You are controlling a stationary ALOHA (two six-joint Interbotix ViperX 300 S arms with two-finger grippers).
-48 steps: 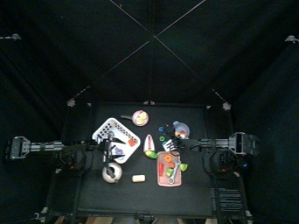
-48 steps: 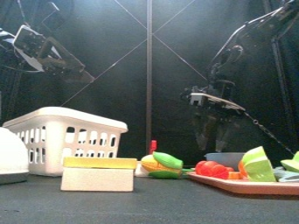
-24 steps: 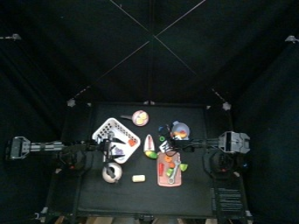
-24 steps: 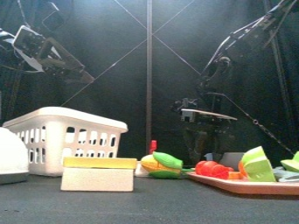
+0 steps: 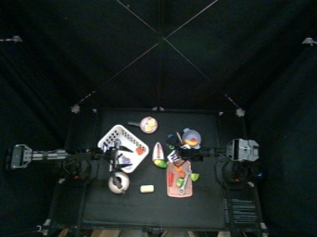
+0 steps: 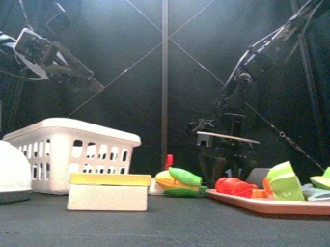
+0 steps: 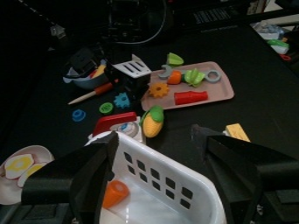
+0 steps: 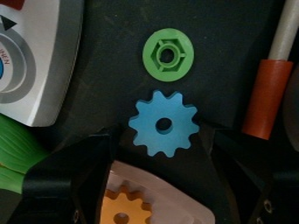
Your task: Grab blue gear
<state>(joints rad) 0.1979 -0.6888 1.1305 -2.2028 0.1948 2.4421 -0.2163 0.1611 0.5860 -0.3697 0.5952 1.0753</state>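
The right gripper (image 8: 163, 179) hangs directly over the blue gear (image 8: 165, 123), its two jaws spread wide to either side of the piece and closed on nothing; the gear lies flat on the black table (image 8: 222, 52), a toothed disc with a small hole at its centre, clear of both jaws; just beside it sits a green nut (image 8: 167, 52), and on its other side a red-handled tool (image 8: 268, 92) lies near but apart; an orange gear (image 8: 125, 210) rests on the pink tray (image 8: 176, 210) close to the blue one; a green piece (image 8: 17, 153) and a white object (image 8: 41, 52) lie at the edge of the right wrist view; from the front, the right arm (image 6: 245, 72) slopes down to its gripper, low behind the tray of toy food (image 6: 264, 201); the left gripper (image 7: 163, 166) is raised over the white basket (image 7: 152, 188), jaws wide apart and empty; in its view the blue gear (image 7: 121, 120) shows small on the table between the tray and a blue bowl (image 7: 82, 86); a yellow sponge (image 6: 110, 190) stands at the table's front.
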